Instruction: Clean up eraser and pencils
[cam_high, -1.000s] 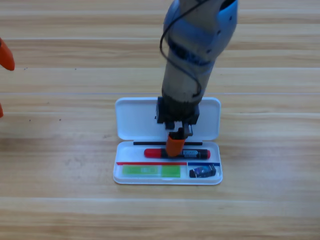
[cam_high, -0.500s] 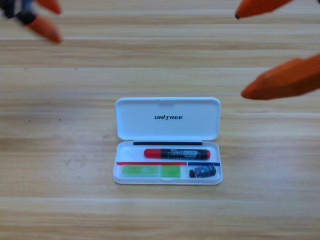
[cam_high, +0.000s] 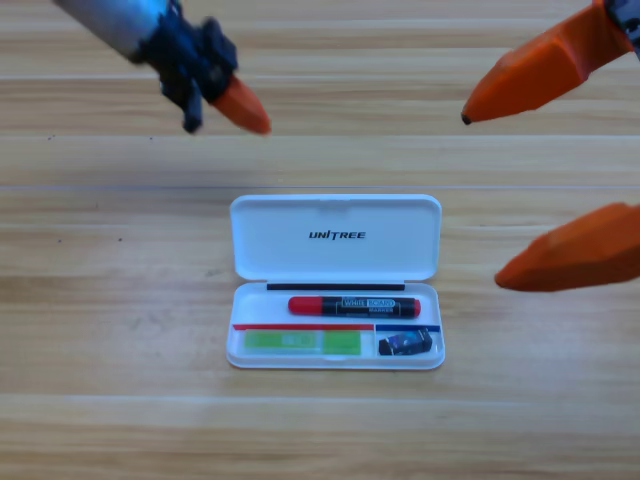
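Left gripper (cam_high: 232, 108) hangs above and left of the white case (cam_high: 336, 240), clear of it, one orange jaw showing; it is clenched shut; nothing seen in it. White case lies open on the wooden table (cam_high: 110, 300), lid folded back toward the top edge; green highlighter (cam_high: 303, 342) lies in the case's front-left slot; red-capped marker (cam_high: 353, 306) lies lengthwise in the case's rear slot, cap at the left; eraser (cam_high: 406, 344) sits in the case's front-right pocket. Right gripper (cam_high: 520, 190) looms up and right of the case, cut by the edge, jaws spread wide, grasping nothing.
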